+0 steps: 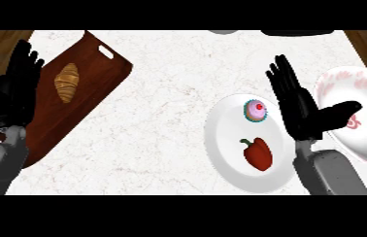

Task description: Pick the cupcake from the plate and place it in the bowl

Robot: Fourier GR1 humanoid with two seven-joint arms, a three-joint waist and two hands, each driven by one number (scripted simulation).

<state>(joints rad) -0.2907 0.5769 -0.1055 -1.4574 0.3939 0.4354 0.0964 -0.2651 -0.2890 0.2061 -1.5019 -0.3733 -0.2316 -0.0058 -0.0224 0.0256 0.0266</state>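
The cupcake [256, 110] sits on the plate [225, 134], behind a bell pepper [258, 153]. The bowl [344, 90] lies right of it. A croissant [67, 82] rests on the cutting board [86, 66] at left.

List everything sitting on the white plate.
The white plate holds a cupcake with pink frosting toward its far side and a red bell pepper nearer the robot. The right robot hand covers the plate's right rim, hiding anything there.
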